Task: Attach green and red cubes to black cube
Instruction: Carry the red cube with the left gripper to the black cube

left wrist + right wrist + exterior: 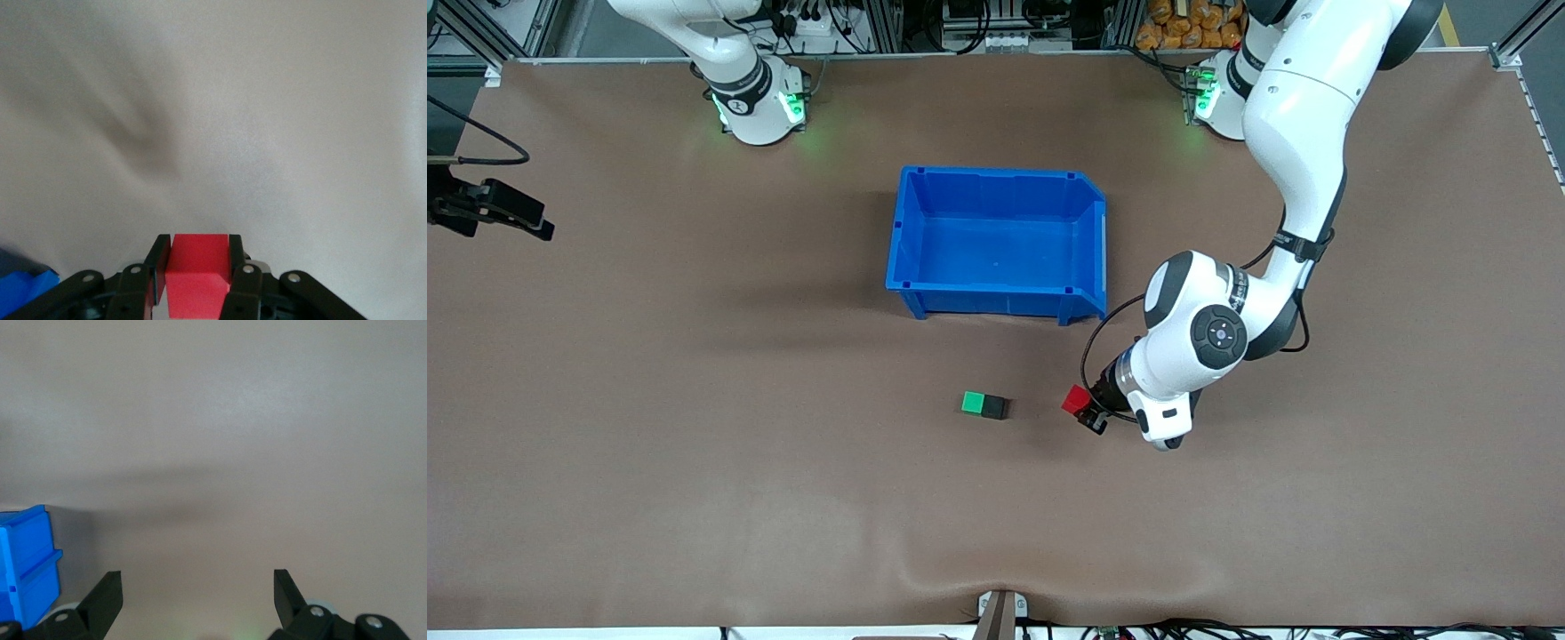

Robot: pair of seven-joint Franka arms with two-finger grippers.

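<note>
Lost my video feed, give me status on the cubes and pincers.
Left pincer shut on red cube. Right pincer open, waiting. Green cube touching black cube. Nothing between.

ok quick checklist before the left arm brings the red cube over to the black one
1. Red cube gripped: ok, the left gripper is shut on it, a finger on each side.
2. Green cube joined to black cube: ok, they sit touching, side by side.
3. Black cube's free face toward the red cube: ok, the side toward the left arm's end of the table is bare.
4. Path between the red cube and the pair: ok, only bare table.
5. Blue bin out of the way: ok, farther from the front camera.
6. Right gripper: ok, open and waiting, away from the cubes.
</note>
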